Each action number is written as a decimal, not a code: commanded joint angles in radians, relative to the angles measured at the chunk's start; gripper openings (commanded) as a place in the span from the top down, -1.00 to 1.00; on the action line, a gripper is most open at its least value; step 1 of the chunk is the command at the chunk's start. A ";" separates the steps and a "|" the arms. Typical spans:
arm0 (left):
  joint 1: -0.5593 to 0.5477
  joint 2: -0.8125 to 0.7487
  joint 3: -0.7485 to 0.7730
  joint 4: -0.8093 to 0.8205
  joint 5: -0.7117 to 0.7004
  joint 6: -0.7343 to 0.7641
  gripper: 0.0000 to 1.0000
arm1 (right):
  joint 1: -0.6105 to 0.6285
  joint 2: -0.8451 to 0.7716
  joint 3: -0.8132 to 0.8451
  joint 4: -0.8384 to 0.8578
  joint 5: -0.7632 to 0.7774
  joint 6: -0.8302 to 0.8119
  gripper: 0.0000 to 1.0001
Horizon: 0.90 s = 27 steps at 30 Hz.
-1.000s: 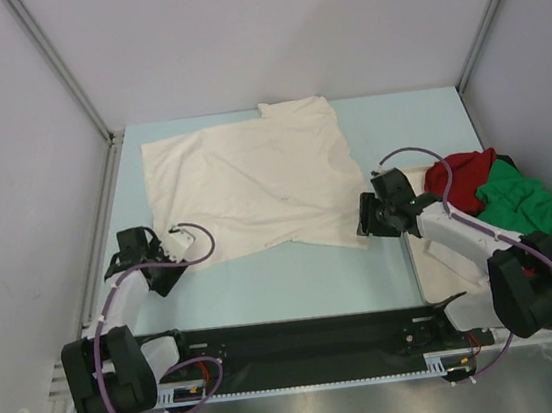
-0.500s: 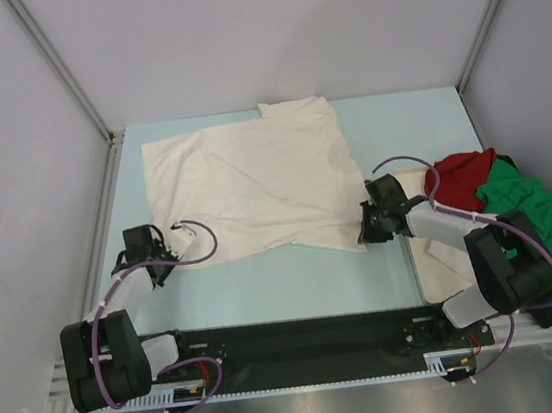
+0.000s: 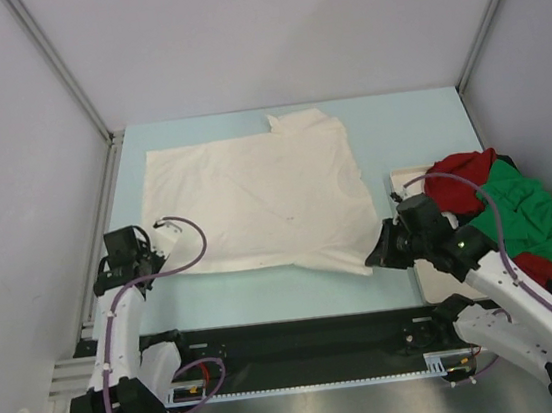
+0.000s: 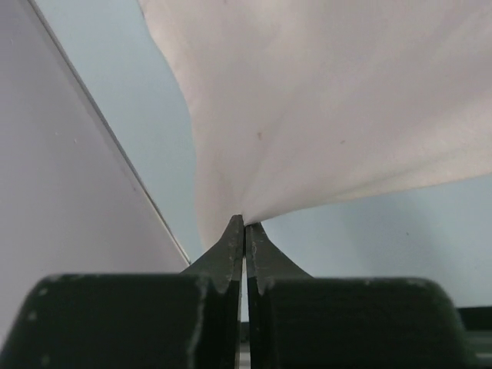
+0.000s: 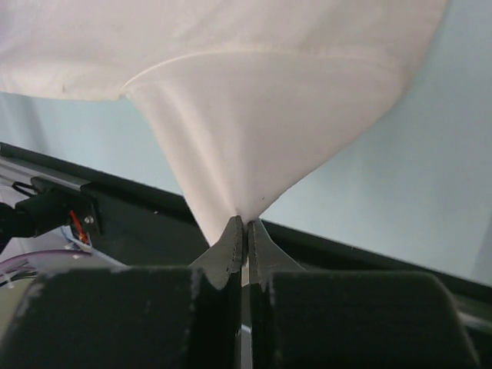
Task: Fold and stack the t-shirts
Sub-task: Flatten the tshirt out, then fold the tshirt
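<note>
Closed jaws pinch the gathered cream t-shirt (image 5: 254,131).

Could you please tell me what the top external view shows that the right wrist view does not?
Only the top view shows the cream t-shirt spread whole, the red t-shirt and green t-shirt heaped at right, and the left gripper. Only the wrist view shows the right gripper pinched shut on fabric up close. Both show the cream cloth over the blue table.

Both arms rose, so the left pincer (image 3: 152,250) and right pincer (image 3: 375,255) lifted the near corners of the cream t-shirt (image 3: 254,189). The shirt ended up stretched way flatter, with fewer wrinkles.
</note>
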 commanded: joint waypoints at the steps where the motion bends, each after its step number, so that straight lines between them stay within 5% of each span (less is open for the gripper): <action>1: 0.016 -0.027 0.087 -0.174 -0.035 -0.014 0.99 | 0.009 -0.078 0.026 -0.174 -0.036 0.095 1.00; 9: 0.015 0.033 0.211 -0.113 0.080 -0.040 0.99 | -0.046 0.126 0.148 -0.103 0.019 -0.093 1.00; 14: 0.005 0.257 0.259 0.002 0.106 -0.089 0.99 | -0.227 0.336 0.211 0.123 -0.004 -0.202 1.00; 27: 0.004 0.619 0.398 0.220 0.023 -0.147 0.99 | -0.279 0.730 0.331 0.382 0.012 -0.288 1.00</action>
